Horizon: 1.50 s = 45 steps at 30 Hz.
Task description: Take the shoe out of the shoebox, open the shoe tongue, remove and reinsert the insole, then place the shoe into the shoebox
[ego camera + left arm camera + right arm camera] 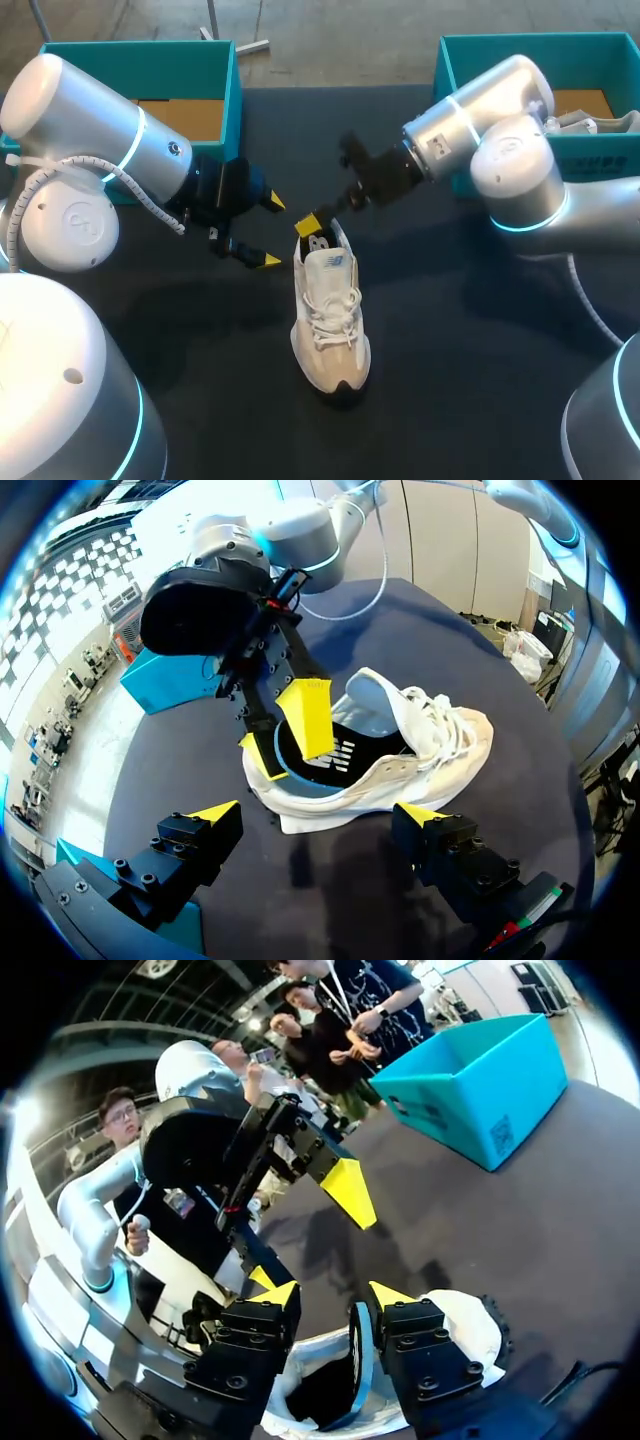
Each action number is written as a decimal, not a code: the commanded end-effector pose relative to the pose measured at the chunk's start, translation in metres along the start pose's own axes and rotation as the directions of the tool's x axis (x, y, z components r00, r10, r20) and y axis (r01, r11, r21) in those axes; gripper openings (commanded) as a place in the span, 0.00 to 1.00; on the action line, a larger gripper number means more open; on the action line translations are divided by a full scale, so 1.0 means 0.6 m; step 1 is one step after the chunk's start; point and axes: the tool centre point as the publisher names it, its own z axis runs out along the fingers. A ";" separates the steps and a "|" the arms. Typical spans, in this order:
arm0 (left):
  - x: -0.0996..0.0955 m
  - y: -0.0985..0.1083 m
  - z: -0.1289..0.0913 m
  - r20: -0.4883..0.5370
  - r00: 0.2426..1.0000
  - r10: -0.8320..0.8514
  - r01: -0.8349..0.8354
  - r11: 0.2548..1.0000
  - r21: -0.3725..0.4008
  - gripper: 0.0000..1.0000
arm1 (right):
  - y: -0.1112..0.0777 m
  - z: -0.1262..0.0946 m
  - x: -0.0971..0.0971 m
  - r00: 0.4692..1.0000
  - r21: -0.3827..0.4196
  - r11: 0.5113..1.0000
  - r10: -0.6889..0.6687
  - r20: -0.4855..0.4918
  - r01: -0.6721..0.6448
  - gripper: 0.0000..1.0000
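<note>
The white sneaker (328, 320) stands on its sole on the dark table (480, 350), out of any box, with its heel opening right under my right gripper (330, 1295). Those fingers (388, 1296) are a little apart, down in the opening. The raised heel end of the insole (360, 1360) stands between them. It leans on one finger and I see a gap to the other, so I am not pinching it yet. My left gripper (318, 820) is spread wide, the sneaker just ahead of it, untouched. I judge the insole thin, floppy and light, best pinched flat at that heel edge. The sneaker looks light too, and soft in the upper, so it may slide or tip. My left should steady it across the firmer sole sides.
</note>
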 end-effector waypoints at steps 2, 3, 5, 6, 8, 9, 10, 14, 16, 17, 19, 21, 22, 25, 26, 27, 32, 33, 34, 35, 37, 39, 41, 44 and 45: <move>0.001 0.000 -0.001 0.000 1.000 0.000 0.000 1.000 -0.003 1.00 | 0.018 -0.015 0.009 1.000 0.014 1.000 -0.020 0.020 0.019 0.45; 0.001 0.000 -0.001 0.000 1.000 0.000 0.000 1.000 -0.003 1.00 | 0.020 -0.018 0.010 1.000 0.013 1.000 -0.022 0.022 0.022 0.45; 0.001 0.000 -0.001 0.000 1.000 0.000 0.000 1.000 -0.003 1.00 | 0.026 -0.027 0.014 0.999 0.006 0.999 -0.034 0.033 0.034 0.46; 0.001 0.000 -0.001 0.000 1.000 0.000 0.000 1.000 -0.003 1.00 | 0.027 -0.030 0.015 0.999 0.004 0.999 -0.036 0.037 0.036 0.46; 0.001 0.000 -0.001 0.000 1.000 0.000 0.000 1.000 -0.003 1.00 | 0.026 -0.037 0.017 0.998 -0.003 0.999 -0.035 0.051 0.035 0.47; 0.001 0.000 -0.001 0.000 1.000 0.000 0.000 1.000 -0.003 1.00 | 0.025 -0.041 0.017 0.998 -0.009 0.999 -0.033 0.057 0.033 0.46; 0.001 0.000 -0.001 0.000 1.000 0.000 0.000 1.000 -0.003 1.00 | 0.024 -0.044 0.016 0.998 -0.013 0.999 -0.031 0.060 0.032 0.46; 0.001 0.000 -0.001 0.000 1.000 0.000 0.000 1.000 -0.003 1.00 | 0.020 -0.056 0.014 0.996 -0.025 1.000 -0.001 0.090 0.004 0.37; 0.001 0.000 -0.001 0.000 1.000 0.000 0.000 1.000 -0.003 1.00 | 0.018 -0.065 0.015 0.992 -0.041 0.999 0.030 0.119 -0.025 0.29; 0.001 0.000 -0.001 0.000 1.000 0.000 0.000 1.000 -0.003 1.00 | 0.016 -0.071 0.015 0.989 -0.050 0.998 0.047 0.137 -0.041 0.24; 0.001 0.000 -0.001 0.000 1.000 0.000 0.000 1.000 -0.003 1.00 | 0.014 -0.084 0.017 0.982 -0.081 0.995 0.075 0.174 -0.062 0.02; 0.001 0.000 -0.001 0.000 1.000 0.000 0.000 1.000 -0.003 1.00 | 0.013 -0.092 0.019 0.975 -0.108 0.991 0.099 0.201 -0.078 0.00; 0.001 0.000 -0.001 0.000 1.000 0.000 0.000 1.000 -0.003 1.00 | 0.012 -0.096 0.020 0.958 -0.111 0.987 0.141 0.251 -0.117 0.00; 0.001 0.000 -0.001 0.000 1.000 0.000 0.000 1.000 -0.003 1.00 | 0.008 -0.100 0.022 0.900 -0.087 0.974 0.228 0.371 -0.211 0.00; 0.001 0.000 -0.001 0.000 1.000 0.000 0.000 1.000 -0.003 1.00 | 0.010 -0.101 0.025 0.900 -0.091 0.973 0.232 0.368 -0.214 0.00; 0.001 0.000 -0.001 0.000 1.000 0.000 0.000 1.000 -0.003 1.00 | 0.010 -0.101 0.025 0.900 -0.091 0.973 0.232 0.368 -0.214 0.00; 0.001 0.000 -0.001 0.000 1.000 0.000 0.000 1.000 -0.003 1.00 | 0.010 -0.101 0.025 0.900 -0.091 0.973 0.232 0.368 -0.214 0.00; 0.001 0.000 -0.001 0.000 1.000 0.000 0.000 1.000 -0.003 1.00 | 0.010 -0.101 0.025 0.900 -0.091 0.973 0.232 0.368 -0.214 0.00; 0.001 0.000 -0.001 0.000 1.000 0.000 0.000 1.000 -0.003 1.00 | 0.010 -0.101 0.025 0.900 -0.091 0.973 0.232 0.368 -0.214 0.00; 0.001 0.000 -0.001 0.000 1.000 0.000 0.000 1.000 -0.003 1.00 | 0.010 -0.101 0.025 0.900 -0.091 0.973 0.232 0.368 -0.214 0.00; 0.001 0.000 -0.001 0.000 1.000 0.000 0.000 1.000 -0.003 1.00 | 0.010 -0.101 0.025 0.900 -0.091 0.973 0.232 0.368 -0.214 0.00; 0.001 0.000 -0.001 0.000 1.000 0.000 0.000 1.000 -0.003 1.00 | 0.010 -0.101 0.025 0.900 -0.091 0.973 0.232 0.368 -0.214 0.00; 0.001 0.000 -0.001 0.000 1.000 0.000 0.000 1.000 -0.003 1.00 | 0.010 -0.101 0.025 0.900 -0.091 0.973 0.232 0.368 -0.214 0.00; 0.002 0.000 -0.002 0.001 1.000 0.000 0.000 1.000 -0.003 1.00 | 0.001 -0.098 0.017 0.865 -0.149 0.955 0.297 0.405 -0.258 0.00; 0.004 0.001 -0.005 0.002 1.000 -0.004 0.004 1.000 -0.002 1.00 | -0.001 -0.097 0.017 0.851 -0.154 0.950 0.312 0.422 -0.272 0.00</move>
